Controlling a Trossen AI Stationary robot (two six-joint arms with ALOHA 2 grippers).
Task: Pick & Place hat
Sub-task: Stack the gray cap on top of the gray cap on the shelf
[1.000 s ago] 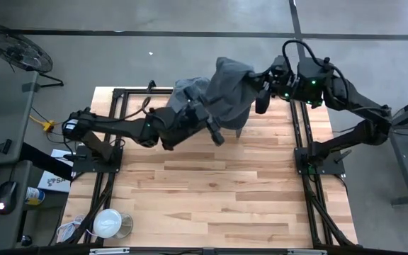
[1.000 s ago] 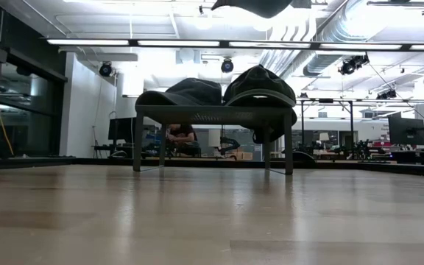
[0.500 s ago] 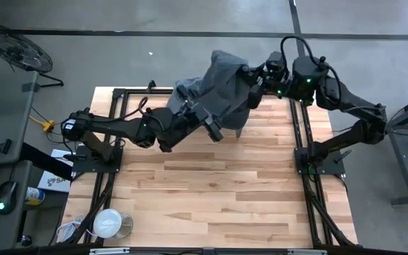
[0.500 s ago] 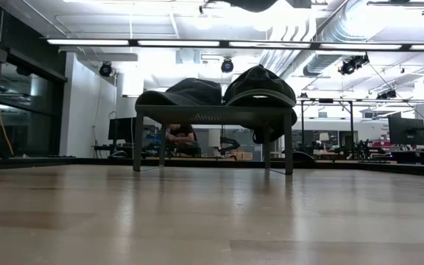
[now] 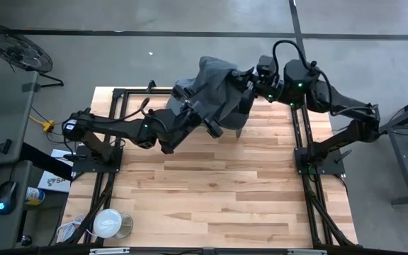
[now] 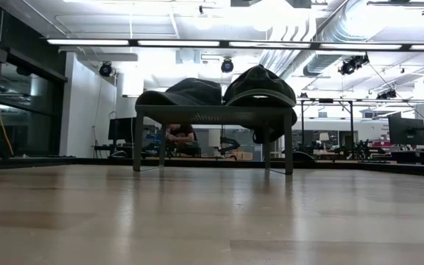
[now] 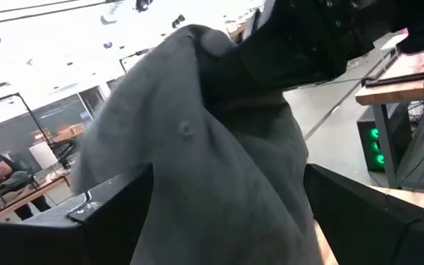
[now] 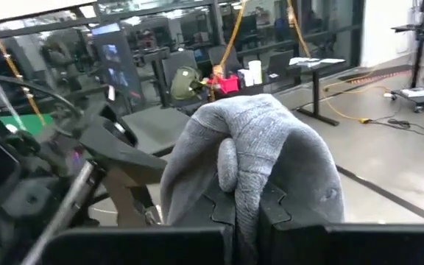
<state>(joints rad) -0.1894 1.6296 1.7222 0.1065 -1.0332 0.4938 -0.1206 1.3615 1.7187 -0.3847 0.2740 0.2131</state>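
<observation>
A grey hat [image 5: 217, 85] hangs in the air over the table's far edge, held between both grippers. My right gripper [image 5: 246, 93] comes at it from the right, shut on it [image 8: 246, 215]. My left gripper [image 5: 212, 127] reaches in from the left at the hat's near side, and grey cloth [image 7: 219, 162] fills the gap between its fingers. In the low view the hat is above the picture's top. My left gripper has the hat's lower part [image 7: 227, 221] between its two fingers [image 7: 116, 221], which stand well apart with bunched cloth filling the gap. It comes from the near left, slanting up. The hat is lifted clear. My right gripper pinches a gathered fold of the hat's cloth [image 8: 245, 195] between its two fingers [image 8: 285, 221], which come level from the table's right. The hat bulges beyond the fingertips and is clear of the table.
A dark rack [image 6: 212, 112] stands at the table's far edge with two dark hats [image 6: 190, 91] [image 6: 260, 82] lying on it. A white cup [image 5: 108, 223] sits at the near left corner. A person [image 6: 180, 137] sits in the room behind. Bare wood [image 5: 218, 191] fills the near half.
Both grippers have moved a little toward the table's left, carrying the grey hat with them. The hat's underside showed at the top of the low view a second ago and has gone out of it.
</observation>
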